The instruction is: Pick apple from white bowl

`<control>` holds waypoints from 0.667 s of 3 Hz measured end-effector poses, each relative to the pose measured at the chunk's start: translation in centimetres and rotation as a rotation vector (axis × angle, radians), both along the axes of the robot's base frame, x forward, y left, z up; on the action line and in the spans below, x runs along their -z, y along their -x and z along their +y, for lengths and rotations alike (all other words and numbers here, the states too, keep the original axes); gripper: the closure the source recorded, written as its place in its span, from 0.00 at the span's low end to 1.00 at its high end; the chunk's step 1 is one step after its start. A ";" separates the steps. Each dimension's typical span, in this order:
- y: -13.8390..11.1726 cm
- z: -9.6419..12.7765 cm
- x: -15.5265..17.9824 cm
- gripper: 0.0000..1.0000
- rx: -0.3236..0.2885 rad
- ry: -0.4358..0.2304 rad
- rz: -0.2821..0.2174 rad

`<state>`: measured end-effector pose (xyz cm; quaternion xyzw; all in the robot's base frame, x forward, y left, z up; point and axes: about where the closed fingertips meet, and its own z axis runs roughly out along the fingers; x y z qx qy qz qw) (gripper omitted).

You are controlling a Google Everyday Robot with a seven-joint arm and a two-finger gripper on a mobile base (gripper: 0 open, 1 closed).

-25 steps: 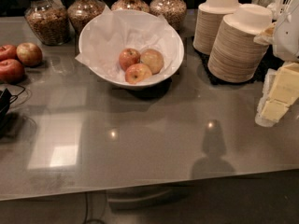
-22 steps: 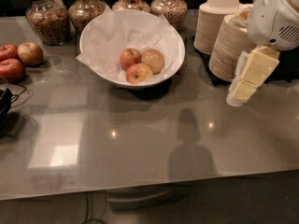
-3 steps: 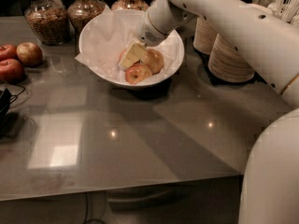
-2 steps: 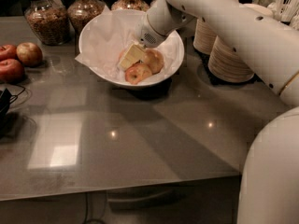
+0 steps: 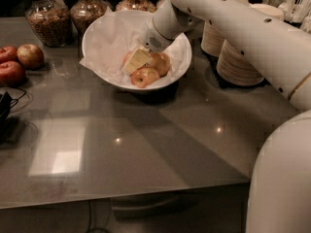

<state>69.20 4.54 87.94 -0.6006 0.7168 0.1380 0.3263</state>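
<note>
The white bowl point(image 5: 99, 38), lined with crumpled white paper, stands at the back middle of the grey table. Three apples lie in it. A golden-tan apple point(image 5: 162, 63) is on the right and an apple with a stem dimple point(image 5: 145, 76) is in front. The red-pink apple point(image 5: 127, 58) is on the left, showing only as a sliver. My gripper point(image 5: 136, 61) reaches down into the bowl from the upper right and sits on that red-pink apple, covering most of it.
Glass jars point(image 5: 46, 18) of dry food stand behind the bowl. Three loose red apples point(image 5: 30, 56) lie at the table's left edge, with a black object point(image 5: 5, 108) in front of them. Stacked cream disposable bowls point(image 5: 243, 57) stand to the right, under my arm.
Over the last eight seconds my arm swung from the right side of the table into the bowl. In the last second the gripper has stayed on the left apple, barely moving.
</note>
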 end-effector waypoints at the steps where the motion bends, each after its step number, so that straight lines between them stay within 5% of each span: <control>1: 0.0 0.1 0.3 0.25 0.005 0.016 0.018; 2: 0.0 0.1 0.2 0.25 0.005 0.016 0.018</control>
